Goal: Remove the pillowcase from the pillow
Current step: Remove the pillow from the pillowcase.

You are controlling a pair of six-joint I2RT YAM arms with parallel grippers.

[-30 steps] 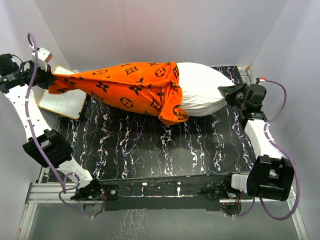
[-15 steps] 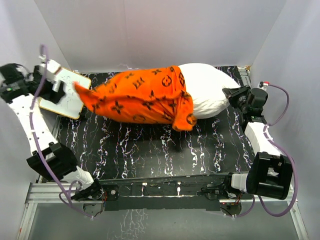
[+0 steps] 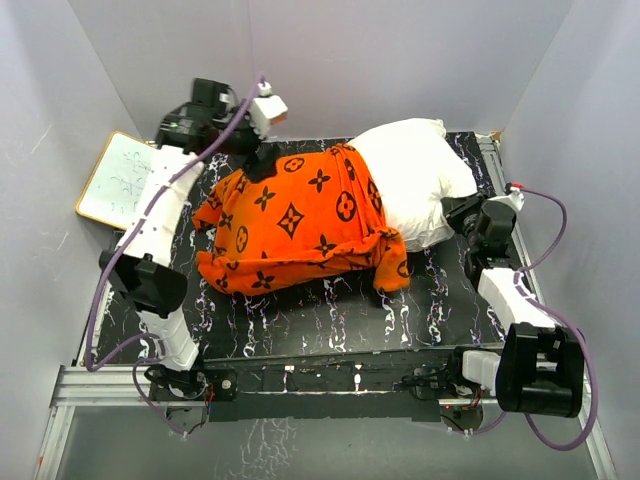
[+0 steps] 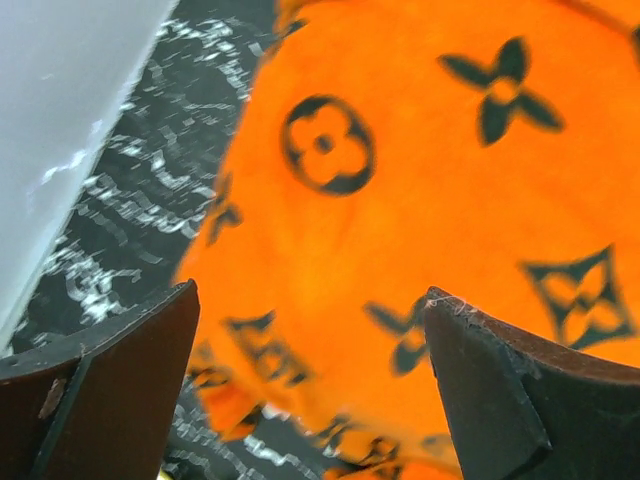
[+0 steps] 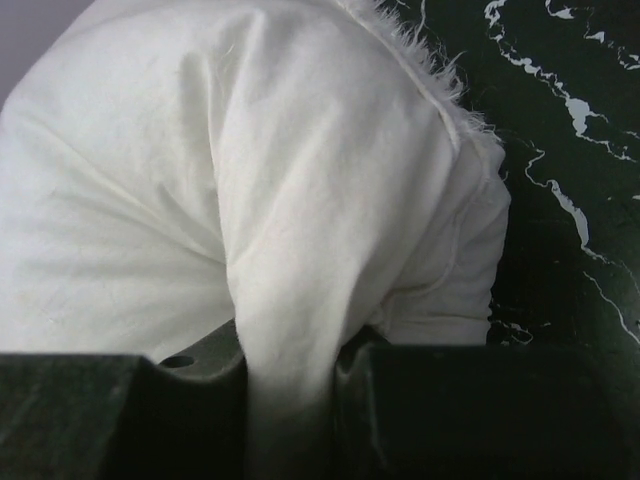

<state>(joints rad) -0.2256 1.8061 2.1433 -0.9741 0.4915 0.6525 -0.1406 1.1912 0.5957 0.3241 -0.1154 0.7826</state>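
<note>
Now the pillow [image 3: 415, 170] lies slantwise on the black marbled table [image 3: 300, 310], its long axis running from near left to far right. Its bare white end points at the far right corner. The orange pillowcase [image 3: 290, 220] covers the left part, its bunched mouth facing right, about midway along. The left gripper [image 4: 310, 300] hovers over the pillowcase's far edge, fingers wide apart, gripping nothing. The right gripper [image 5: 290, 375] is clamped on a fold of the pillow's right side. A white board [image 3: 118, 180] lies at far left.
</note>
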